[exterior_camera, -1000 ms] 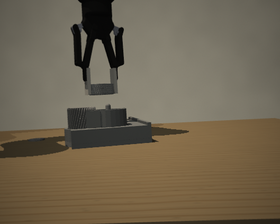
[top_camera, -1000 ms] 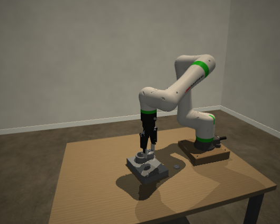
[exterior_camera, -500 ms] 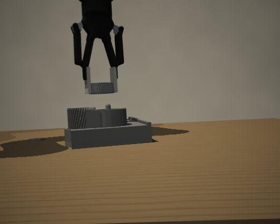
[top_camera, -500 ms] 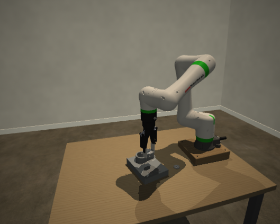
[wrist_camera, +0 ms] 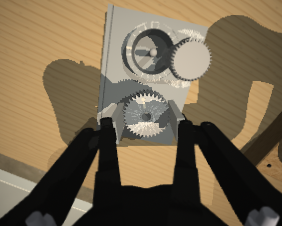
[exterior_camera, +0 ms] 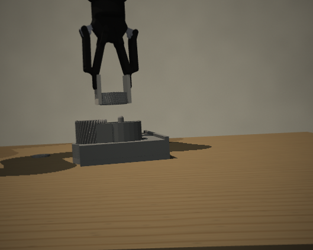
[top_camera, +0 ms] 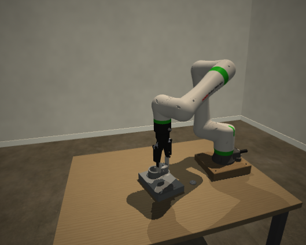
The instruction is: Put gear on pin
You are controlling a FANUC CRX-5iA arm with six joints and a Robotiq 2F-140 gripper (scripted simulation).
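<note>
My gripper (exterior_camera: 113, 98) is shut on the loose grey gear (exterior_camera: 113, 98) and holds it flat in the air. It hangs a little above the timing case (exterior_camera: 120, 149), slightly left of the pin (exterior_camera: 120, 119). In the wrist view the gear (wrist_camera: 145, 115) sits between my two finger pads, and the pin (wrist_camera: 150, 51) stands inside a round collar (wrist_camera: 148, 50) farther ahead. A fixed gear (wrist_camera: 190, 60) meshes beside the collar. I cannot make out the painted arrow or the collar mark. In the wide view the gripper (top_camera: 162, 164) hovers over the case (top_camera: 161, 185).
A small grey disc (top_camera: 192, 182) lies on the table right of the case. The robot base sits on a wooden plate (top_camera: 222, 165) at the back right. The table's edges are well away from the case.
</note>
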